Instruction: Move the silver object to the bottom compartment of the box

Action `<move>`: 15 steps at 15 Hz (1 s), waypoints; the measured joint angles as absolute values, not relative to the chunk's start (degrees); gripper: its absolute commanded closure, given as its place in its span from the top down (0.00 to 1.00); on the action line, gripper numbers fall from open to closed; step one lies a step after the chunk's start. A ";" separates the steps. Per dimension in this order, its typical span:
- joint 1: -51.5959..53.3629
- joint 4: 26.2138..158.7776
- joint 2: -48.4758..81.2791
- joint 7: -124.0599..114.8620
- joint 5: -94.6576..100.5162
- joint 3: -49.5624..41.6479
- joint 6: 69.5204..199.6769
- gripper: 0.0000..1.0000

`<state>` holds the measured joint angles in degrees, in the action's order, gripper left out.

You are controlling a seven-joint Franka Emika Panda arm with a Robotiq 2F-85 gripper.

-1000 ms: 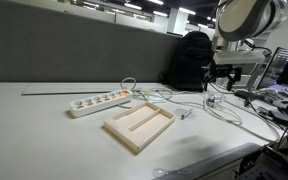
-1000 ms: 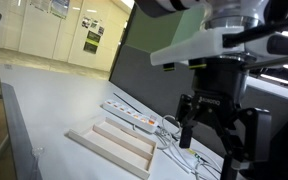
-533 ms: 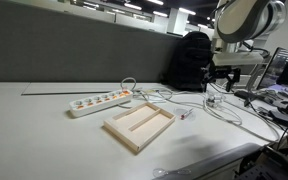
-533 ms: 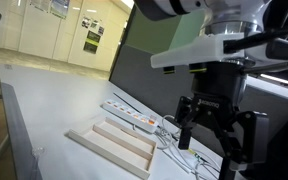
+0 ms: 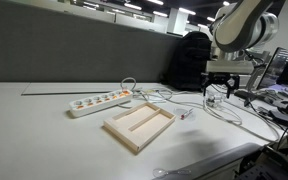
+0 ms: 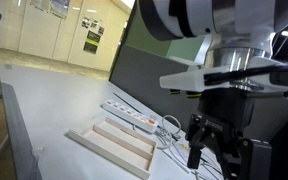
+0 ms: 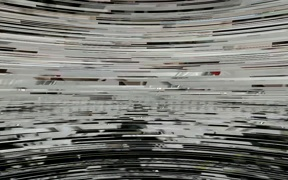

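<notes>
The silver object (image 5: 187,115) was only a speck to me in an exterior view. It lay on the table (image 5: 44,135) outside the box (image 5: 139,125), just beside the box's corner on the arm's side and in neither trough, and it was too small for me to make out any detail. From the other camera I could not pick it out at all, though that view showed the box (image 6: 109,143) side-on, with its low walls and lengthwise divider plain. The white power strip (image 5: 99,102) sat just behind the box, and loose white cables (image 5: 164,97) trailed off from it toward the arm. The gripper (image 5: 218,95) hung above the table, well apart from the box and past the cables. Close up, I saw the gripper (image 6: 222,155) released, its fingers (image 6: 196,152) spread apart with nothing between them. I could read no brand on anything but the gripper. The posters (image 6: 92,40) on the far wall showed green and white blocks, with the lettering too small to read. My wrist view was nothing but scrambled horizontal streaks, so it told me nothing.
</notes>
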<state>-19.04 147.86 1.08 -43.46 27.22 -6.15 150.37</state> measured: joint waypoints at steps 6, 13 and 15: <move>-13.34 140.07 12.84 -49.20 26.37 -11.44 151.99 1.00; -5.40 133.53 24.31 -49.78 18.36 -16.69 159.16 1.00; -2.63 132.66 26.75 -50.98 15.81 -18.86 162.05 1.00</move>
<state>-2.63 132.66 26.75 -50.98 15.81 -18.86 162.05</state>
